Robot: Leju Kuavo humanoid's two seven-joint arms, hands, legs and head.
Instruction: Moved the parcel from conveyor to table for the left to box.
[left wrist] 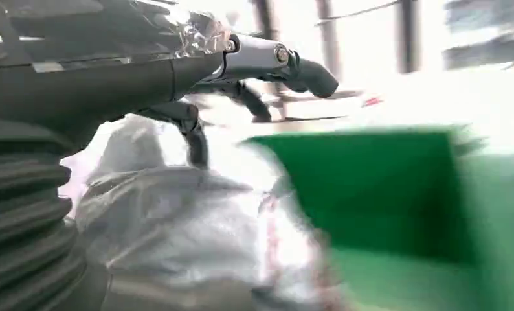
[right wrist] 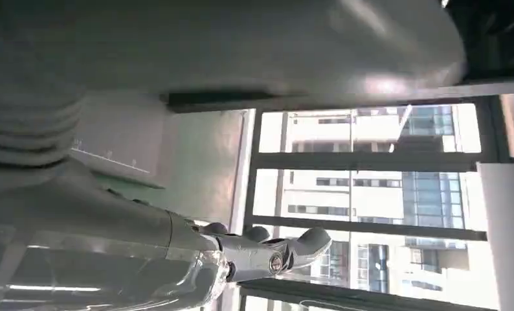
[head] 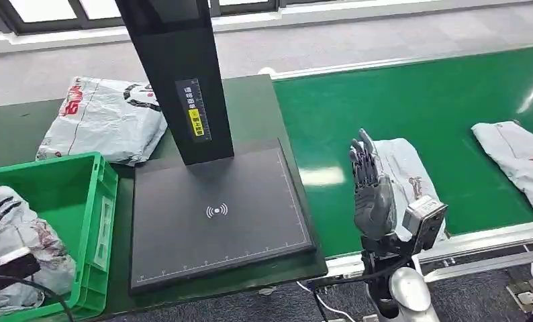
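Parcel in grey-white plastic wrap (head: 401,171) lies on the green conveyor belt (head: 411,107), just behind my raised right hand (head: 371,194) — fingers straight, apart, holding nothing. Left of the belt sits a black scanner pad (head: 217,215) with its black post (head: 180,74). My left hand (left wrist: 196,84) hovers over a bagged parcel (left wrist: 177,227) in the green plastic crate (head: 56,181) — fingers loosely apart, empty.

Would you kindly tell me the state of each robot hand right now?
Left robot hand: over the parcel in the green box; grip cannot be told.
Right robot hand: open, holding nothing.
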